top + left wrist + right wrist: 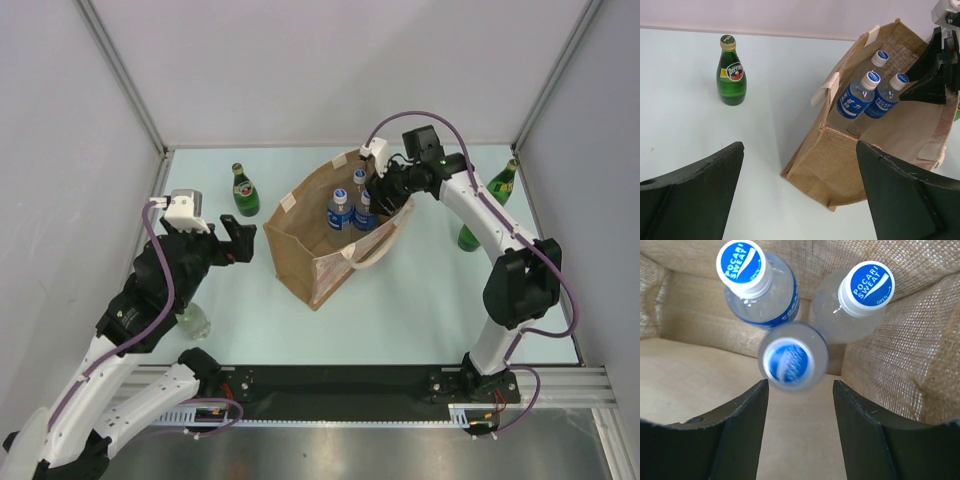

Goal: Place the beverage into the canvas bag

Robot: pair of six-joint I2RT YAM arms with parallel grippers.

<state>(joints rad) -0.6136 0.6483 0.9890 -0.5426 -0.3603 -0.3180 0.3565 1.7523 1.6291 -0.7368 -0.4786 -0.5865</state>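
The tan canvas bag [322, 262] stands open mid-table, with cream handles. Three clear Pocari Sweat bottles with blue-white caps stand inside it [341, 208]. My right gripper [383, 192] hangs open inside the bag's mouth. In the right wrist view its jaws [800, 387] stand apart with the nearest bottle [792, 357], which is blurred, centred just beyond their tips. The other two bottles [747, 275] [862, 295] stand beyond. My left gripper [240, 240] is open and empty left of the bag [855, 165], above bare table [799, 150].
A green Perrier bottle [245, 190] [731, 72] stands left of the bag at the back. Another green bottle [487, 205] stands at the far right behind my right arm. A clear bottle [192, 320] stands under my left arm. Walls enclose the table on three sides.
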